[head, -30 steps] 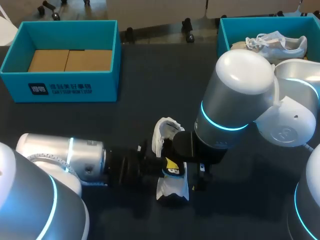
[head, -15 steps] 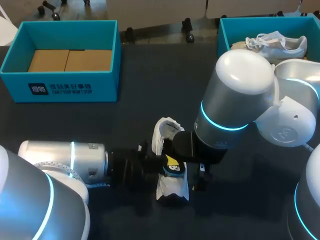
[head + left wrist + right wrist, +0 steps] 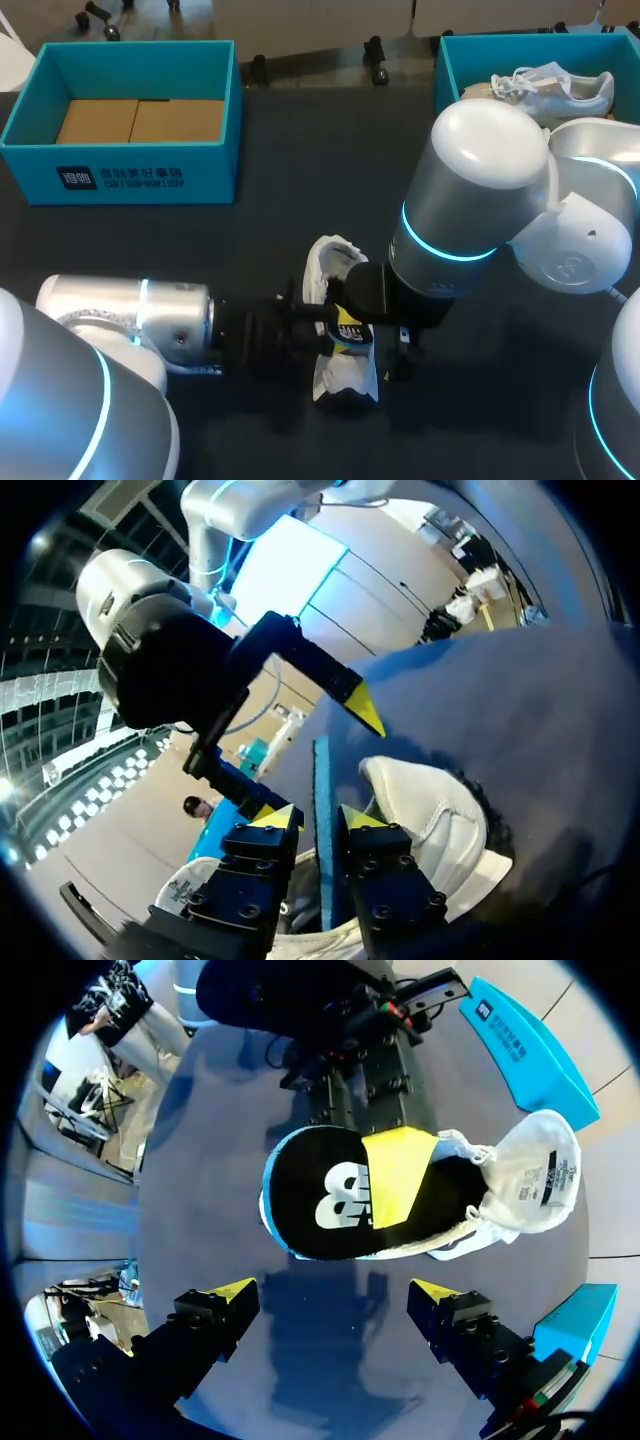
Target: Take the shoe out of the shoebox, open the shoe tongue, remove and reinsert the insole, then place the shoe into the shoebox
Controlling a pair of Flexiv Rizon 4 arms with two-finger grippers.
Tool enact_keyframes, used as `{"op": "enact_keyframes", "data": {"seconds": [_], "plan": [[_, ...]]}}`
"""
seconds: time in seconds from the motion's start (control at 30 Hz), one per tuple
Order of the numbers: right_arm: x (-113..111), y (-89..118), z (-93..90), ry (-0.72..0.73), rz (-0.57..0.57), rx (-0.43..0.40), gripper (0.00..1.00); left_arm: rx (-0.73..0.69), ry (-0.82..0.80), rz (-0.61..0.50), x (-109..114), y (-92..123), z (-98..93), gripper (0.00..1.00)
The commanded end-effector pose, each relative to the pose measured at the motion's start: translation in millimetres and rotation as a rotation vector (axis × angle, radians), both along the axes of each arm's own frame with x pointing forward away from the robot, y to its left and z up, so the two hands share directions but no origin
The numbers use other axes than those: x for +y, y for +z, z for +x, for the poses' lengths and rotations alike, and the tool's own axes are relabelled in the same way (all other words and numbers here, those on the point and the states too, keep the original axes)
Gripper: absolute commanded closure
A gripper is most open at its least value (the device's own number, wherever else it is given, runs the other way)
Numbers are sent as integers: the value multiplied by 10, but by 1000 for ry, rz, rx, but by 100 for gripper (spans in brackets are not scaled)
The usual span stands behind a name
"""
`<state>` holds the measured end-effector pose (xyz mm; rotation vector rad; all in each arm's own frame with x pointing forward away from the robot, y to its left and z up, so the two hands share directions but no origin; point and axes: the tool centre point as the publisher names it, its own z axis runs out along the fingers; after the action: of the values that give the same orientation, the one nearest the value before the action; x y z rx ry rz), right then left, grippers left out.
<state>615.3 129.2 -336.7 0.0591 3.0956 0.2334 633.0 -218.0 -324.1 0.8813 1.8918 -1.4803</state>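
The white shoe [image 3: 345, 385] lies on the dark table between my two arms. Its black insole [image 3: 347, 330] with a white logo rests on the shoe's opening; in the right wrist view the insole [image 3: 350, 1195] covers most of the shoe [image 3: 530, 1175]. My left gripper [image 3: 318, 818] is open, and the insole's thin edge [image 3: 322, 780] stands in the narrow gap between its fingers. My right gripper [image 3: 330, 1300] hangs wide open just above the insole with nothing in it. One of its yellow fingertips [image 3: 365, 708] shows over the shoe [image 3: 430, 820] in the left wrist view.
A teal shoebox [image 3: 130, 180] with cardboard inside stands at the back left. At the back right, a second teal box [image 3: 445, 70] holds another white shoe [image 3: 555, 85]. My bulky right arm [image 3: 480, 190] overhangs the table's right half.
My left gripper's fingers have eased apart around the insole's edge. The insole has shifted slightly on the shoe. The right arm has stayed still.
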Motion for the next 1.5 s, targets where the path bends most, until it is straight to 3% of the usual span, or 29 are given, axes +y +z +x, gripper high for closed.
{"op": "enact_keyframes", "data": {"seconds": [0.03, 0.23, 0.33, 0.4, 1.1, 1.5], "plan": [[13, -21, -3, -1, 0, 0, 0, 14, -21, -4, 129, 95, -42, 70], [13, -21, -3, -1, 0, 0, 0, 30, -37, 8, 103, 126, -109, 75], [13, -21, -3, -1, 0, 0, 0, 29, -41, 16, 78, 110, -122, 95], [13, -21, -3, -1, 0, 0, 0, 27, -47, 22, 64, 101, -127, 100], [13, -21, -3, -1, 0, 0, 0, -227, -30, 128, 60, -145, 52, 100], [13, -21, -3, -1, 0, 0, 0, -250, 4, 145, 91, -192, 154, 100]]}}
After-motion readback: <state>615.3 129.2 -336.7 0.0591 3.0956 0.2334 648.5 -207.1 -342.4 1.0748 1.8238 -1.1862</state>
